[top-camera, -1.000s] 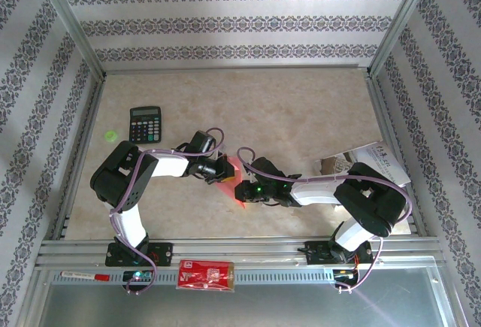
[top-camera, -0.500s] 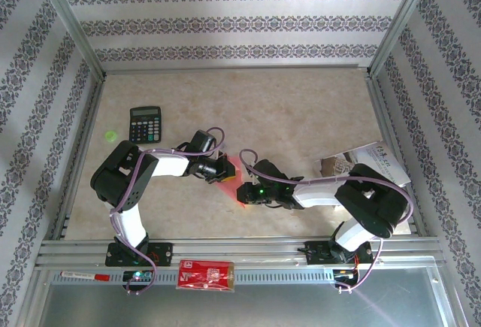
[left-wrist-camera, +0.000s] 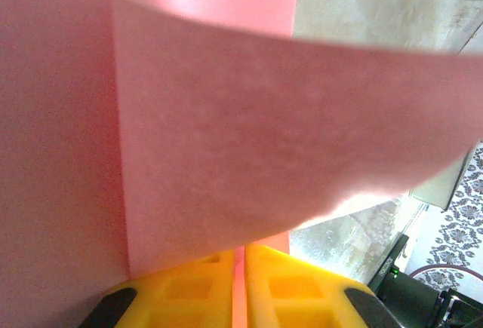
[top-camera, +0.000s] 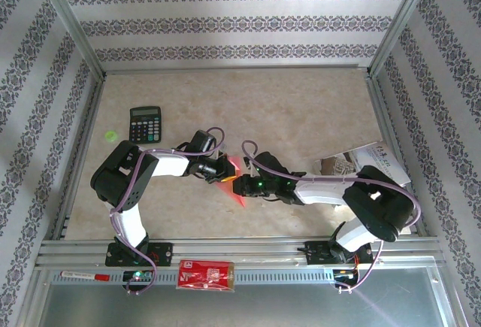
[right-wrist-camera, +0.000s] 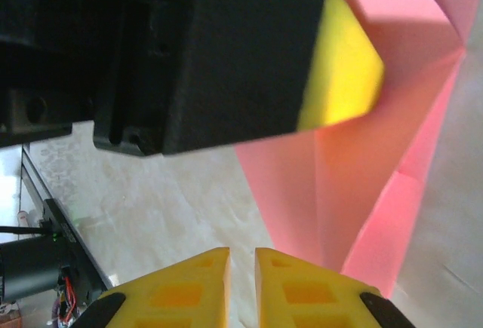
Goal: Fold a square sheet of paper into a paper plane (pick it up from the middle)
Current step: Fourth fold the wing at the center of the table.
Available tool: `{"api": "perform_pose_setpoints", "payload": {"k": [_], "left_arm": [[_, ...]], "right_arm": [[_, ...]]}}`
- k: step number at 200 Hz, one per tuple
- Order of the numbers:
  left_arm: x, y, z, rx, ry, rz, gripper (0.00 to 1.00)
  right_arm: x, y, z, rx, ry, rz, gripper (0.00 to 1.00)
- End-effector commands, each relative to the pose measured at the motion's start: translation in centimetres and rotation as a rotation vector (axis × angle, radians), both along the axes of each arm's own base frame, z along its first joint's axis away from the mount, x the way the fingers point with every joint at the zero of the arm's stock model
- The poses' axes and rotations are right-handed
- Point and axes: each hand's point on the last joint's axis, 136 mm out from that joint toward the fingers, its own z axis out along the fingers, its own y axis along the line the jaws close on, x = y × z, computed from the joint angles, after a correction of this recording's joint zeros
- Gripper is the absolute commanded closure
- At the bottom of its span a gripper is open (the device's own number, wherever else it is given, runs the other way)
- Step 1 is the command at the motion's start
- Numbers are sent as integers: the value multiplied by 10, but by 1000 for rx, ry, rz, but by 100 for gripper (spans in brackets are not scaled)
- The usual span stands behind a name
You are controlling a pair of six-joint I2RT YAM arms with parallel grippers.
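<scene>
Sheet (left-wrist-camera: 264, 139) of pink paper, one, two arms

From above, most of the square sheet of paper (top-camera: 234, 182) is hidden under the two wrists near the table's middle, its folds too small to be made out, while at the left wrist it is cut off by three picture edges.

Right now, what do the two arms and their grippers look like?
Both arms have black joint housings and white link sections, with a purple cable looping along each. The left gripper and right gripper have yellow fingers with square recesses on black mounts. A green light glows near the right wrist.
</scene>
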Motion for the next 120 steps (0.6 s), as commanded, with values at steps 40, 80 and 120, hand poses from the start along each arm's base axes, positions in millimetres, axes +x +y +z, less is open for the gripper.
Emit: {"api": "perform_pose_setpoints", "payload": {"k": [40,80,120], "left_arm": [[-2,16,-28,95,46,31,88],[0,15,-26,96,42,28,86],[3,13,-21,86,31,26,83]], "right_arm": [[-3,1,-19,-89,45,33,85],[-3,-15,-35,-150,65,19,86],[-4,-21,-44,-176,77,19,87]]}}
